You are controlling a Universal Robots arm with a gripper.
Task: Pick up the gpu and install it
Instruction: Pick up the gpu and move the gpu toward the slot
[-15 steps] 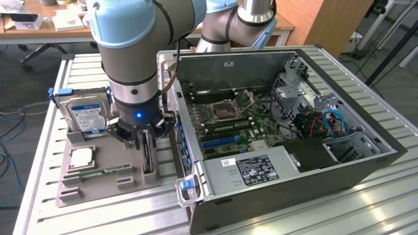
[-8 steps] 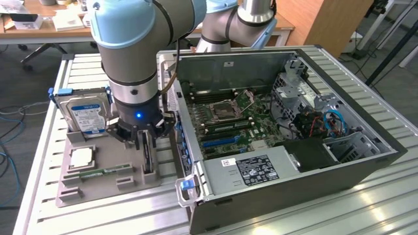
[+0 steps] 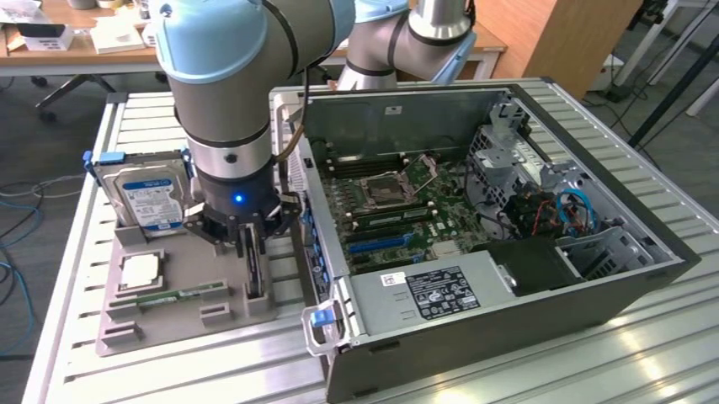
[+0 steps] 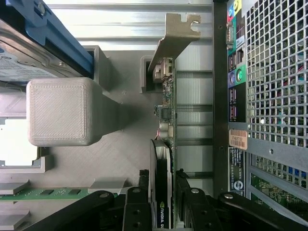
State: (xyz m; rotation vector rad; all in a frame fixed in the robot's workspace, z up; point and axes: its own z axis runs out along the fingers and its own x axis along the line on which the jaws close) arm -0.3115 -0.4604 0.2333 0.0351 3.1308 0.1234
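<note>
The gpu (image 3: 255, 271) stands on edge in a slot of the grey holder tray (image 3: 180, 324), at the side nearest the computer case. In the wrist view the gpu (image 4: 167, 108) is a thin dark card with a black fan and a pale metal end bracket (image 4: 174, 33). My gripper (image 3: 249, 244) reaches straight down onto it. The gripper (image 4: 161, 177) straddles the card's fan end, and its black fingers (image 4: 143, 179) lie against both faces. The card still sits in its slot.
The open computer case (image 3: 629, 278) lies at the exterior view's right, motherboard and blue slot exposed; its perforated back panel (image 4: 274, 86) is close beside the card. On the tray are a silver hard drive (image 3: 144, 195), a processor (image 3: 140, 271), a green memory stick (image 3: 168, 297) and a grey post (image 4: 60, 111).
</note>
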